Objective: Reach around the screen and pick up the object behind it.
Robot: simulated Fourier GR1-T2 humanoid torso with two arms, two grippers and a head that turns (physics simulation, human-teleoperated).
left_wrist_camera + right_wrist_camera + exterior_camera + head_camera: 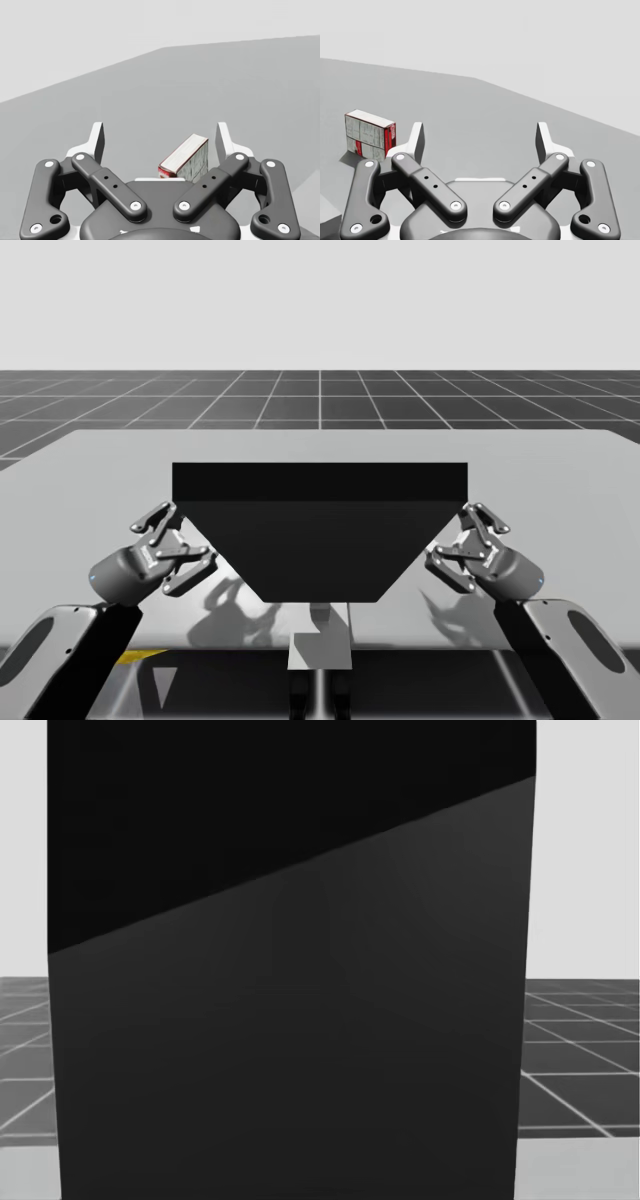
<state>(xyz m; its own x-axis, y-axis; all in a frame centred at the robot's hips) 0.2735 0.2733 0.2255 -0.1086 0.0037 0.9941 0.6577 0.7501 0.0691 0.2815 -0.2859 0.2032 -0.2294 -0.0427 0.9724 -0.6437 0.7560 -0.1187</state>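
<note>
Grey table (100, 470) on a dark gridded floor (320, 400) with a flat pale backdrop, pretty bare sim scene. Coming in over the near edge, the left gripper (178, 540) hangs just beside the left end of the black screen (320, 530) and the right gripper (462, 540) just beside its right end, roughly mirror images of each other. Both pincers are spread wide and pinching nothing. That screen stands across the middle of the table, wide along its top and narrowing toward the near edge in the high view; from the head view it's just a big dark slab with grid floor either side. The thing to grab is a small red-and-white box (185, 161) standing on the table. From the left wrist view it's ahead of the gripper, in line with the gap between the fingers and close to one of them, can't tell if it touches. From the right wrist view the box (370, 135) is further off, ahead and out past one finger, well apart from it
</note>
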